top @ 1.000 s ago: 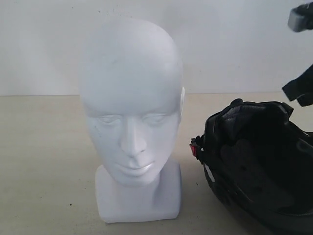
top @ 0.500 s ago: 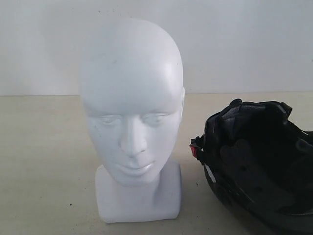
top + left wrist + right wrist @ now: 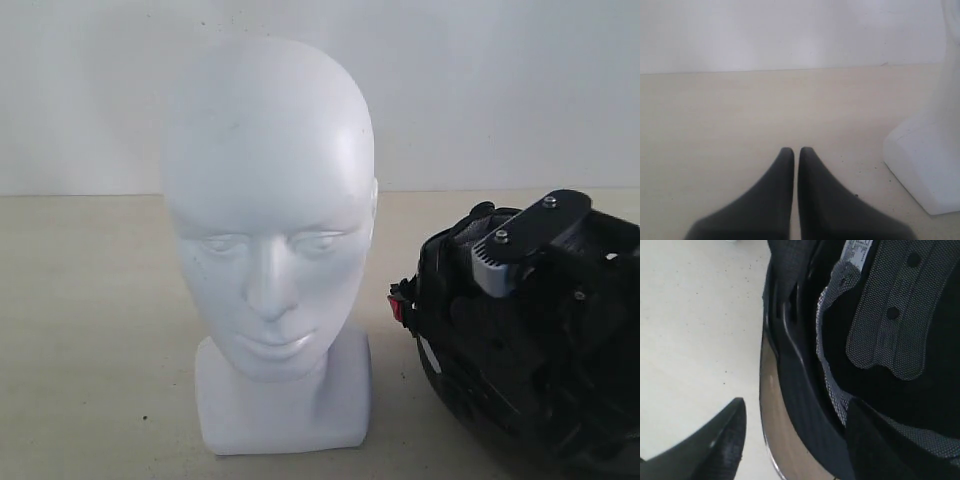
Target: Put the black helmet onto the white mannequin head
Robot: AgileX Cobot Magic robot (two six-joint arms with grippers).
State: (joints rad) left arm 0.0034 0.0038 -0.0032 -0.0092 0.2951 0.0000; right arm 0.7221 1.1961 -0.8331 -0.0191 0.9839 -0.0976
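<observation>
Exterior camera: low, near counter [image 3: 90, 330] height, close, square-on to the face of the white mannequin head [image 3: 268, 200], wall [image 3: 500, 90] behind. Left wrist camera: just above the counter, sighting past the left tool [image 3: 794, 152] toward the same wall; shares the head's base with exterior. Right wrist camera: very close, looking into the black helmet [image 3: 790, 365], also seen at exterior's right edge.

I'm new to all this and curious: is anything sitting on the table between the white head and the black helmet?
Nothing. The exterior view shows only bare table between the white mannequin head and the black helmet.
</observation>
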